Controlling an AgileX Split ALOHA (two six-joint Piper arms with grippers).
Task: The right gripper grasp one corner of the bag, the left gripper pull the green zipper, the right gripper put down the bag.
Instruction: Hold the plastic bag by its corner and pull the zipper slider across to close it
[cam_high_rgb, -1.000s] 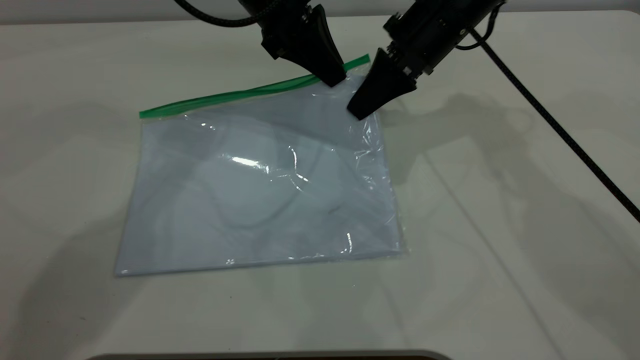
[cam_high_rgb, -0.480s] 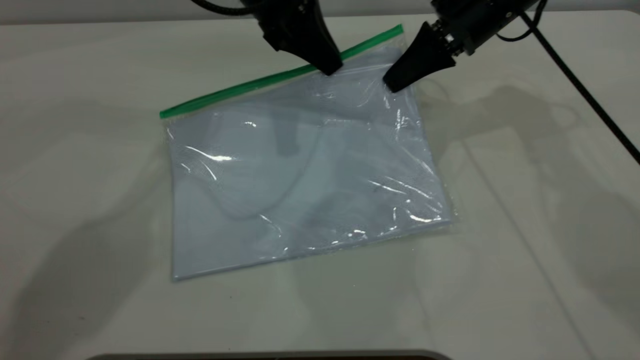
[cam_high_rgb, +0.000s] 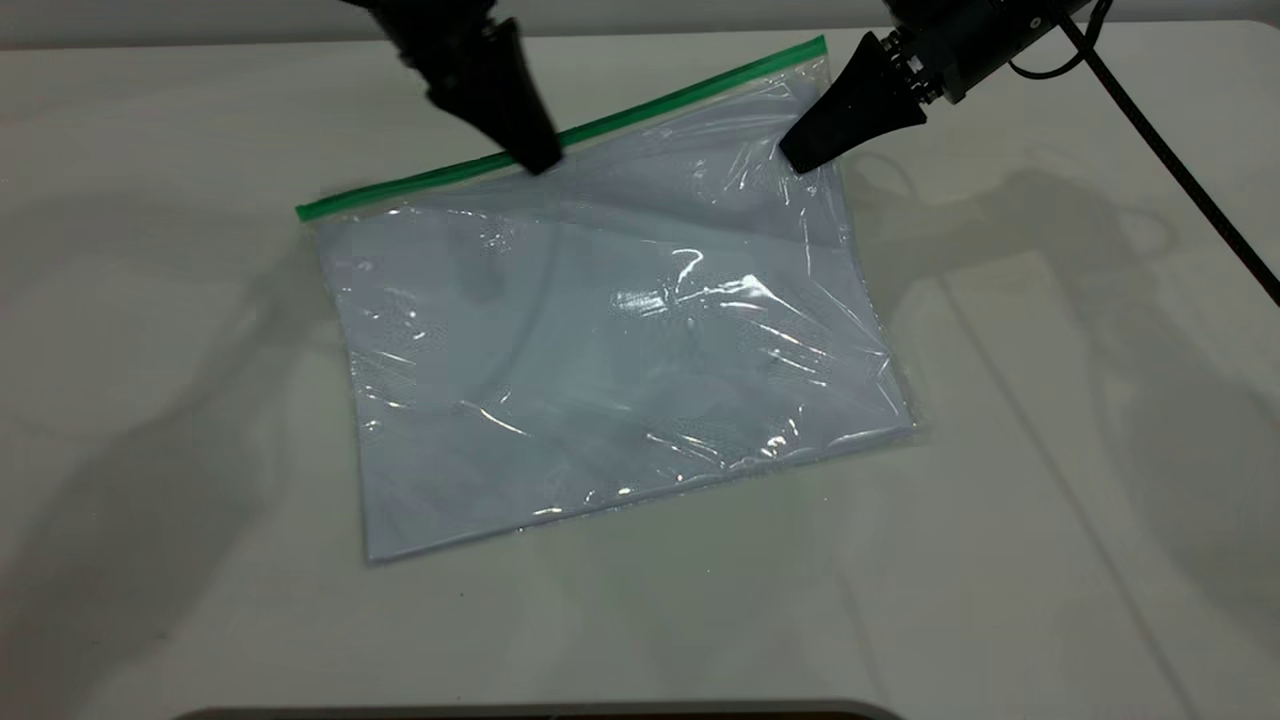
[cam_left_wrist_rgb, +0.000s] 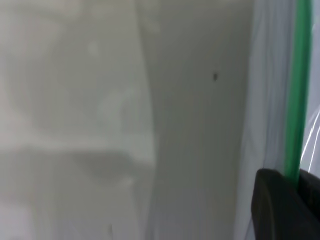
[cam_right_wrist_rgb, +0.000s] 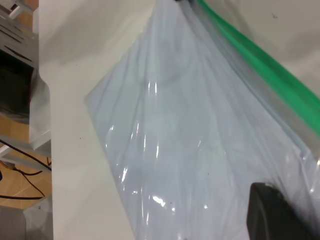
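Currently the bag (cam_high_rgb: 620, 340) is lifted at its far right corner, pinched by the closed right gripper (cam_high_rgb: 800, 157); the zipper edge is also held up off the table (cam_high_rgb: 1050, 450). The green zipper (cam_high_rgb: 560, 135) is apparently clamped mid-strip by the left gripper (cam_high_rgb: 540, 160).
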